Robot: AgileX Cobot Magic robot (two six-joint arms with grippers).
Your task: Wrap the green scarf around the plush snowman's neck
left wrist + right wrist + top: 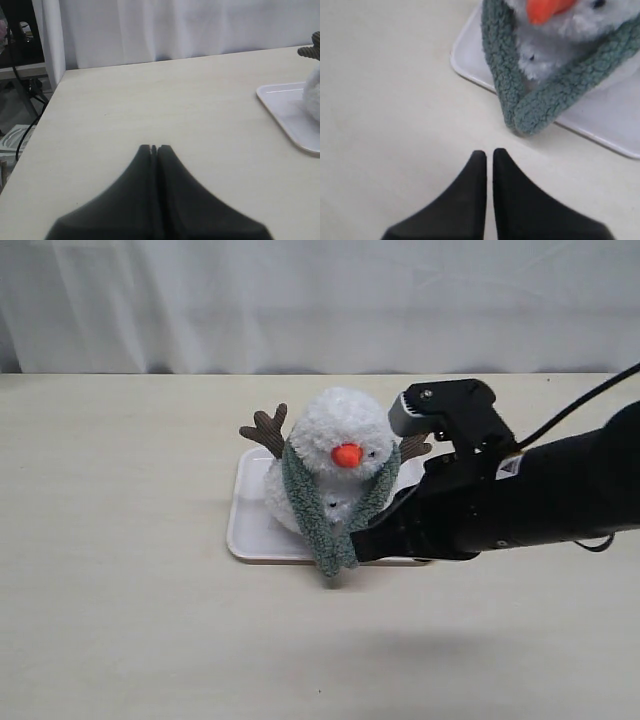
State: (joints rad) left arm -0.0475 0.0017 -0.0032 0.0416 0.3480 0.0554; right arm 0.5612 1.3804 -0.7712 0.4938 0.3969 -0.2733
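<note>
The plush snowman [335, 430] sits upright on a pale tray [250, 510], orange nose facing front. The green scarf [305, 500] lies around its neck, and both ends hang down its front and meet at the tray's front edge. My right gripper [357, 545] hovers just right of those ends. In the right wrist view the right gripper [489, 152] is shut over bare table with nothing in it, a short way from the scarf [540, 107] and the snowman [545, 47]. My left gripper [154, 148] is shut and empty, far from the tray [290, 110].
The right arm [540, 495] reaches in from the right, well above the table beside the tray. A white curtain [320, 300] hangs behind the table's far edge. Beyond the table's edge in the left wrist view are cables and equipment [20, 80].
</note>
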